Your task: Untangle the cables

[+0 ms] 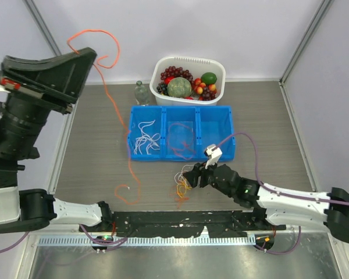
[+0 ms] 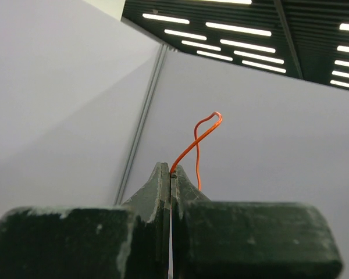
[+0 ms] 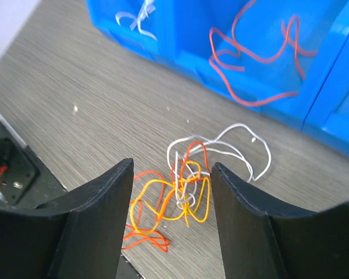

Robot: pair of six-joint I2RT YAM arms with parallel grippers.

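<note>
The left gripper (image 2: 171, 172), raised high, is clenched on an orange cable (image 2: 199, 135) (it trails down to the table (image 1: 93, 151)). The right gripper (image 3: 171, 167) hangs spread over a tangle (image 3: 183, 197) of white, yellow and orange cables just before the blue bin (image 1: 228, 132).

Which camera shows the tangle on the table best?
Right wrist: the tangle is close, strands distinguishable. Top external shows it small beside the right gripper. Left wrist shows only a pinched orange cable.
</note>
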